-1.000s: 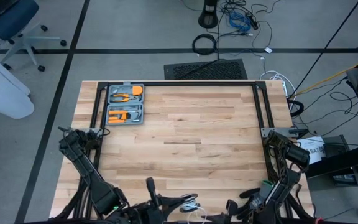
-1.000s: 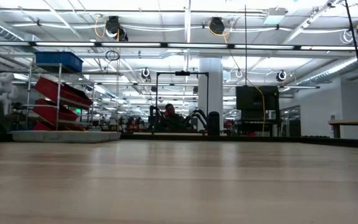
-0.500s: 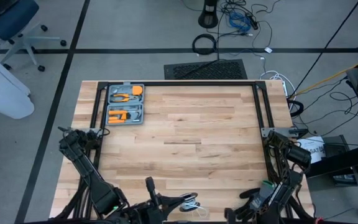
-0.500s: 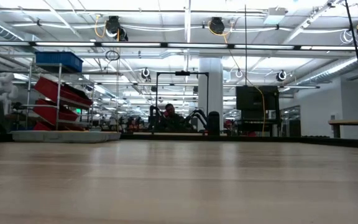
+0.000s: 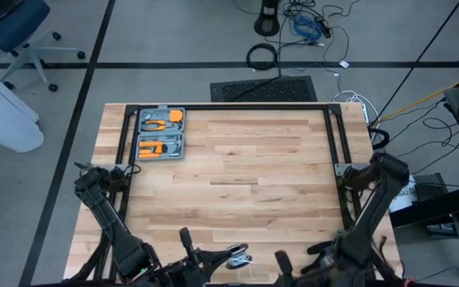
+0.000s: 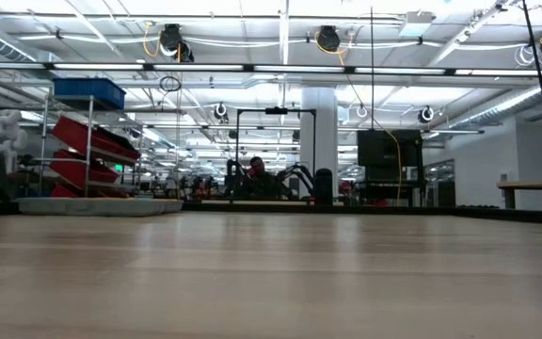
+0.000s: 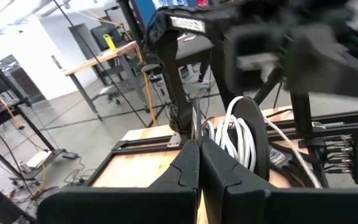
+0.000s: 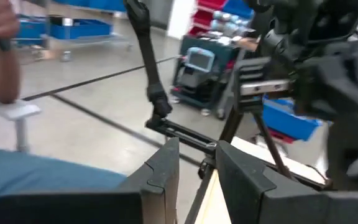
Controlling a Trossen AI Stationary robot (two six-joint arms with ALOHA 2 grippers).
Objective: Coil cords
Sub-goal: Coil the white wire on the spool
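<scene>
Wooden table [image 5: 237, 159] under everything, mostly bare in the middle, presumably kept that way as room for winding. Grey tool case [image 5: 160, 134] parked at the far left corner, well apart from the work and likely no part of it.

Both dark arms folded at the near edge. Left gripper [image 7: 196, 144] held up near the middle of that edge, fingers pressed tight together. Cannot tell whether a strand is pinched between them. Right gripper [image 8: 194, 149] just to the right of it, fingers parted with nothing between them. Probably waiting to take a loop or steady the bundle.

White cord [image 7: 232, 134] gathered in a few loose loops just beyond the left fingertips, at the near edge between the two grippers, seen from above as a small pale bundle [image 5: 241, 259]. Black reel [image 7: 257, 134] right against the loops, apparently the core for the winding. Looks partly coiled, with a stray length trailing off to one side.
</scene>
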